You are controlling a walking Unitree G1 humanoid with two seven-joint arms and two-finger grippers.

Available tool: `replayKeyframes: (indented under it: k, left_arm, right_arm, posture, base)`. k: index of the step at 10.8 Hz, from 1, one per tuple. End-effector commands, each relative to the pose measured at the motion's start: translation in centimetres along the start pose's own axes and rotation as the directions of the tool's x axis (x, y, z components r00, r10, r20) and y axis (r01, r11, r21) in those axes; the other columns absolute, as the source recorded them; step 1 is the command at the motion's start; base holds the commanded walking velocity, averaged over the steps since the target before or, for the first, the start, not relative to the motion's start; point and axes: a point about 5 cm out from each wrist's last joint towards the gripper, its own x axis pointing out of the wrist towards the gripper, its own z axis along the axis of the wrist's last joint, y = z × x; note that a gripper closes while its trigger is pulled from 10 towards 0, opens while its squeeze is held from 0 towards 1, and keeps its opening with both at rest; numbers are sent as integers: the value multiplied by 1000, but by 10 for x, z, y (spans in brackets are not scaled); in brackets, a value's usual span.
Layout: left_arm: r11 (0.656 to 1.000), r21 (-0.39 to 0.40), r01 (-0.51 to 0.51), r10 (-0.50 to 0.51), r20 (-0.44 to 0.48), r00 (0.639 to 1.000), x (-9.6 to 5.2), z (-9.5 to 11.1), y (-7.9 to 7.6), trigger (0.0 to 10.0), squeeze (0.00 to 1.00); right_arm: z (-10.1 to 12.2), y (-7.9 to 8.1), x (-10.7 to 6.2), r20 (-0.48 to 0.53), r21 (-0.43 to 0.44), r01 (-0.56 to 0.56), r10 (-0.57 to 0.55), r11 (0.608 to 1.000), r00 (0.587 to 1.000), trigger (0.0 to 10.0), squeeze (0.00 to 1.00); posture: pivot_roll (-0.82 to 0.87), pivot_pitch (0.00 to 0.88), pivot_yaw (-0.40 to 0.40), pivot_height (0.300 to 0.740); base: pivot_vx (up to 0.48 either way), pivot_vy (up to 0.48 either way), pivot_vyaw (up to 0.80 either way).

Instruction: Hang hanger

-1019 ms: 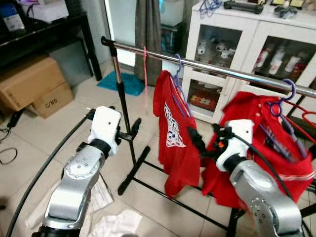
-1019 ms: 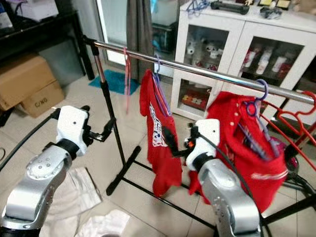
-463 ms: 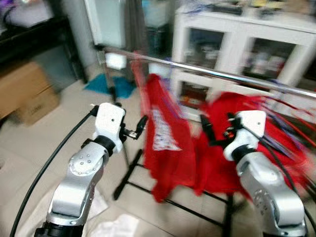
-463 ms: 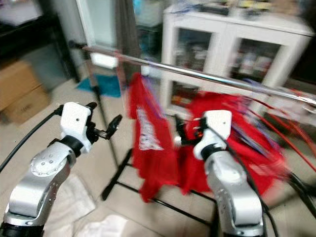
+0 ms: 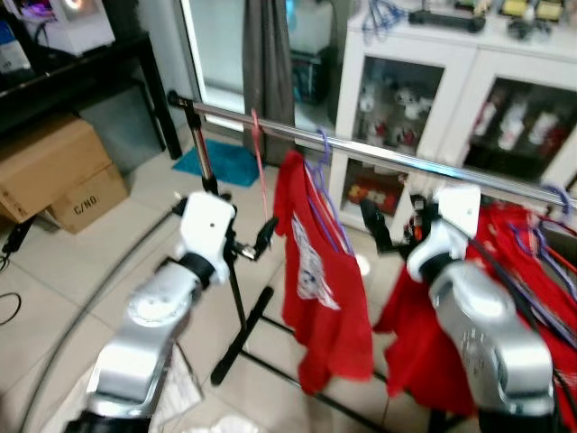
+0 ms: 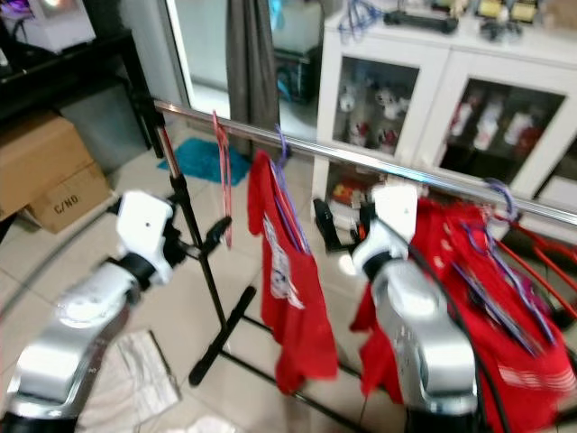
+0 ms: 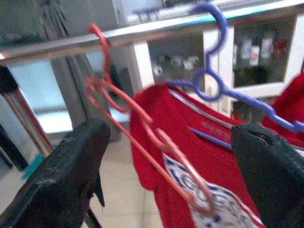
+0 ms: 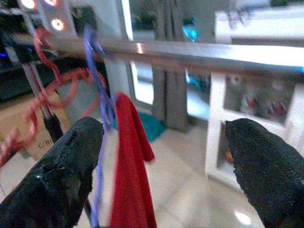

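Observation:
A silver rail [image 5: 379, 153] runs across a black stand [image 5: 212, 171]. An empty red hanger [image 5: 259, 153] hangs near the rail's left end. Beside it, a red shirt [image 5: 325, 280] hangs on a purple hanger [image 5: 322, 167]. A second red shirt [image 5: 500, 307] hangs at the right on another purple hanger [image 6: 491, 194]. My left gripper [image 5: 263, 236] is open at the stand's pole, below the red hanger [image 7: 142, 128], holding nothing. My right gripper [image 5: 377, 225] is open below the rail [image 8: 190, 50], between the two shirts, and empty.
A white glass-door cabinet [image 5: 451, 81] stands behind the rack. Cardboard boxes [image 5: 54, 167] and a black shelf [image 5: 81, 72] are at the left. A teal mat [image 5: 221, 155] and grey curtain [image 5: 266, 63] lie beyond. The rack's black feet [image 5: 242, 336] and white cloth [image 5: 185, 397] are on the floor.
The camera has swung and the picture has sharpened again. My right gripper has risen from beside the right shirt to just under the rail. The left gripper sits closer to the stand's pole.

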Motion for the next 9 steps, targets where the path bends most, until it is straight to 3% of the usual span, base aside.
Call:
replayKeyframes:
  k: [1,4,7,8,9]
  left_arm:
    - [999,-6,35,-34,14,999,-3,2,1,10000,1000]
    - [973,6,229,-229,-18,973,-17,0,-9,10000,1000]
    - [959,19,284,-281,-84,956,-31,-9,-1,10000,1000]
    - [956,19,292,-289,-87,953,-32,-9,-1,10000,1000]
    - [956,22,294,-290,-92,952,-36,-10,0,10000,1000]
  right_arm:
    - [-1,6,2,-38,20,-45,45,999,998,10000,1000]
    - [-3,5,20,-149,25,-22,26,999,989,10000,1000]
    - [0,11,65,-219,41,-20,28,999,975,10000,1000]
    - [2,9,71,-215,55,4,8,999,977,10000,0]
    - [6,4,83,-209,56,43,-30,997,977,10000,0]
  posture:
    - [105,0,15,740]
    - [100,0,13,740]
    - [102,0,4,740]
    - [106,0,0,740]
    - [115,0,-12,740]
  base:
    - [0,0,0]
    - [0,0,0]
    - [0,0,0]
    - [0,0,0]
    - [0,0,0]
